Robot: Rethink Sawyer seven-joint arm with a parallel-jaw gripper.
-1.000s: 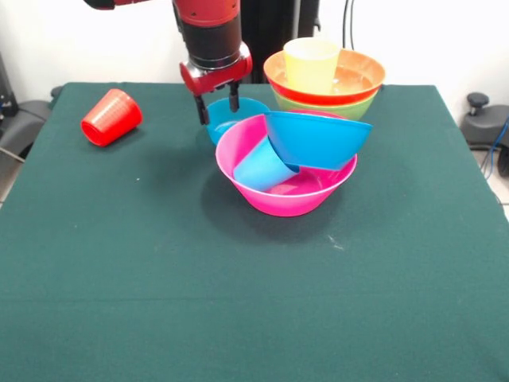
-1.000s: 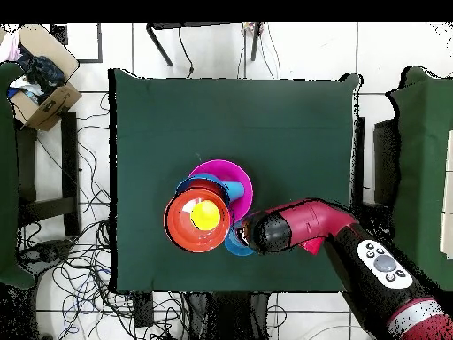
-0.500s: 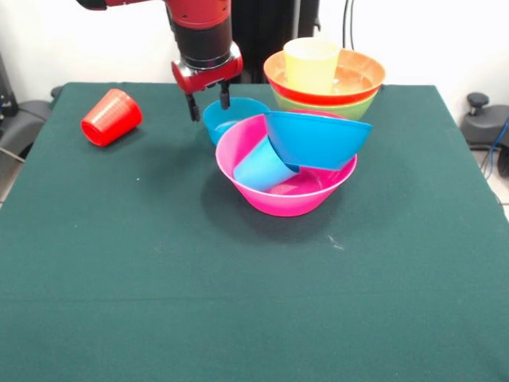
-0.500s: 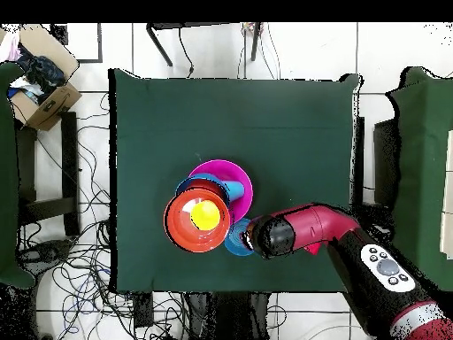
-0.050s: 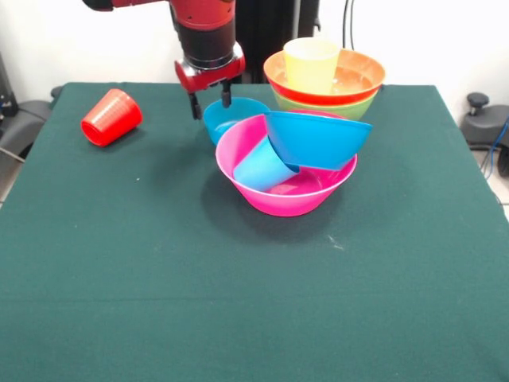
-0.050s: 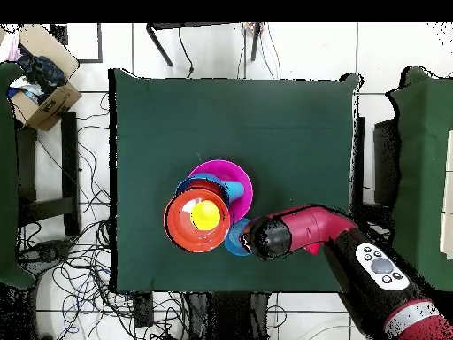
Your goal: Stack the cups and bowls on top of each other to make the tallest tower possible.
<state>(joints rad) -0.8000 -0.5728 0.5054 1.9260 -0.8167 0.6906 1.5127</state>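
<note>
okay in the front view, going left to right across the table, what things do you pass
Red cup lying on its side → claw → small blue bowl → pink bowl, holding the light blue cup and a tilted blue bowl.

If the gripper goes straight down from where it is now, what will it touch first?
Probably the small blue bowl. The gripper points down with its fingers open, over that bowl's rim on the side toward the red cup. One finger could land just outside the rim, on the table; the depth is hard to judge.
</note>
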